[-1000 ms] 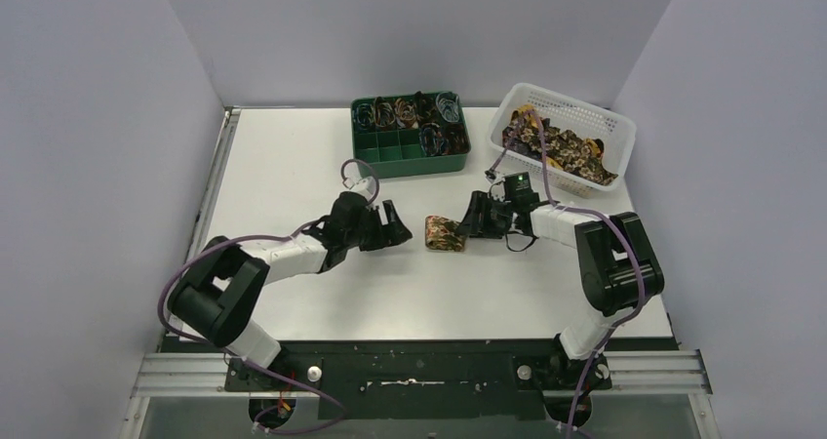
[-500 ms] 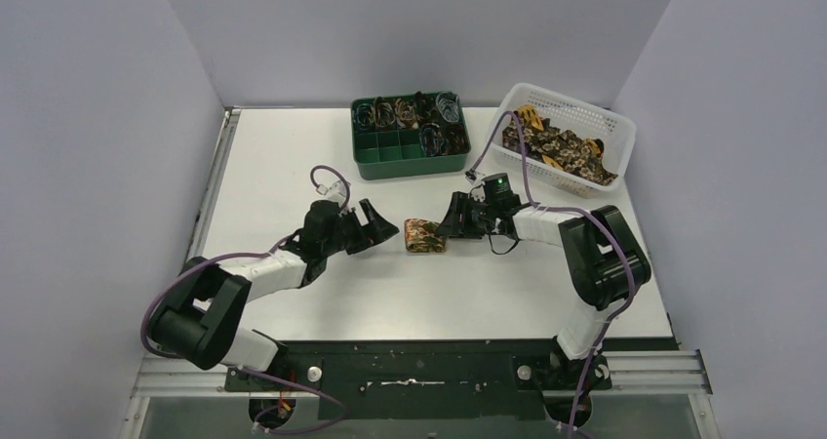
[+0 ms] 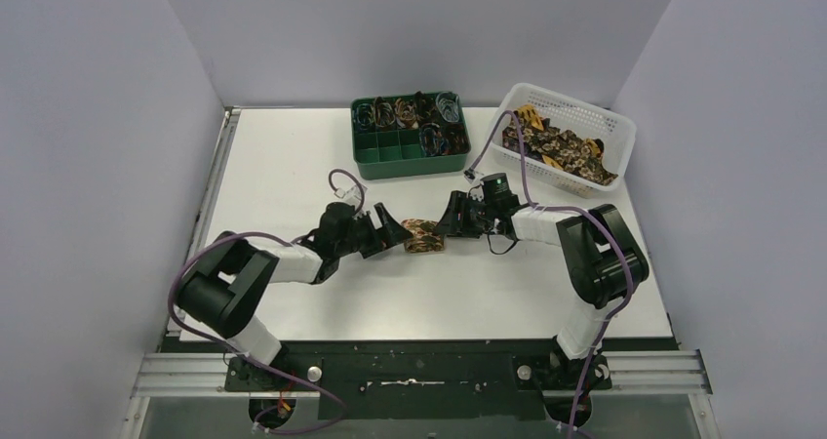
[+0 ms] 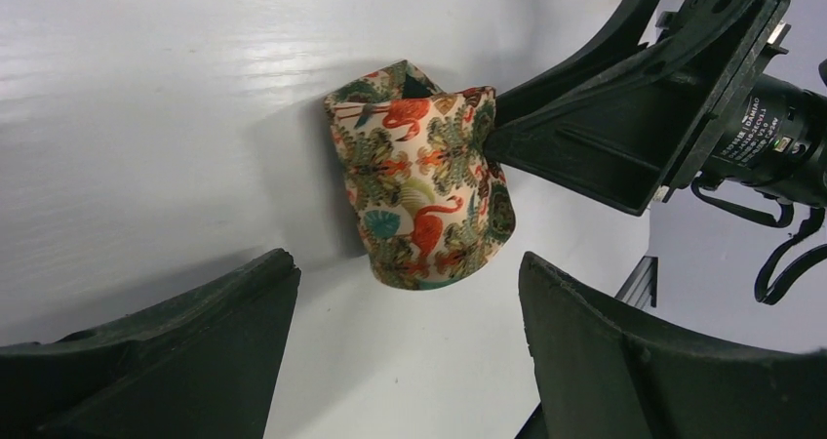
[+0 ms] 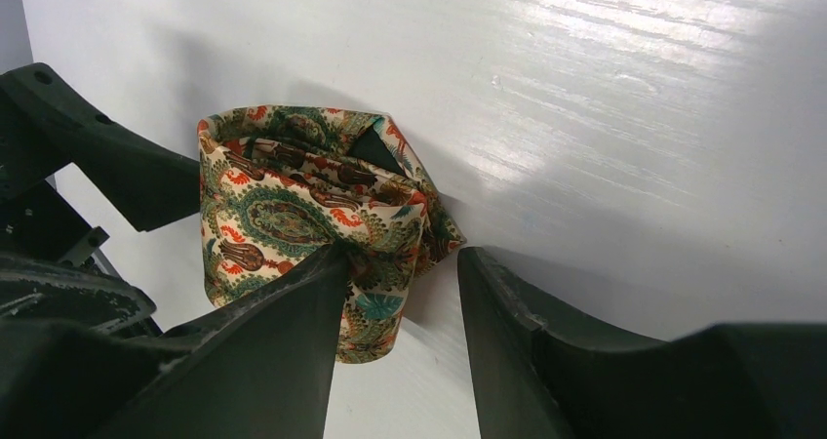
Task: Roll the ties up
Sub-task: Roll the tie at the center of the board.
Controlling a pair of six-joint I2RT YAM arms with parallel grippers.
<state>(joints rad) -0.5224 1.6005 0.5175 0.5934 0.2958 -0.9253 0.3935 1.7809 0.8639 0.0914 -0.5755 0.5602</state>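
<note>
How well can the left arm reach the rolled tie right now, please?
Probably yes: the left gripper is open with the rolled tie just ahead of it; only the right gripper, gripping the far edge, crowds it.

Robotics lab: plain grey walls (image 3: 98,117) around a white table (image 3: 283,156) with bolted arms (image 3: 585,254).
</note>
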